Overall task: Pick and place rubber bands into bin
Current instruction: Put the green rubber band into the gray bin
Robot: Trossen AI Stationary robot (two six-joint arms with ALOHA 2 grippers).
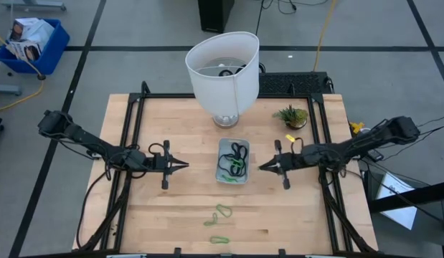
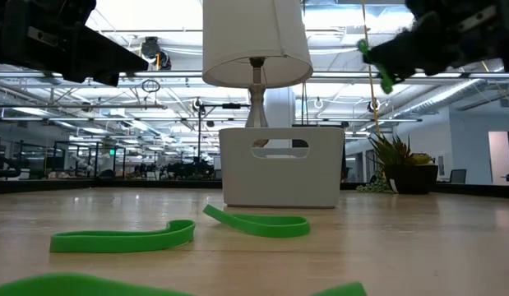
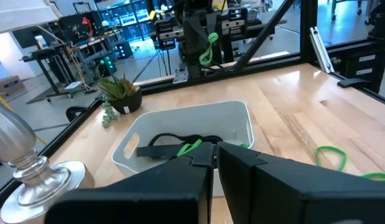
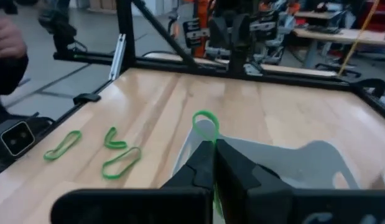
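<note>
Right gripper [image 4: 212, 149] pressed together on a light-green rubber band [image 4: 205, 126], loop standing up out of the fingertips, hovering at the bin [image 1: 233, 160]'s 3 o'clock edge. Left gripper [image 1: 180, 165] pinched nearly closed on nothing visible, waiting at the bin's 9 o'clock. Inside the bin: black and green bands tangled. 3 loose green bands [image 1: 222, 213] lying at 6 o'clock of the bin, flat on the table [image 1: 171, 129]. Judged featherlight, floppy, slightly grippy, not fragile. Best taken by pinching 1 strand mid-loop against the wood; likely to cling on release.
</note>
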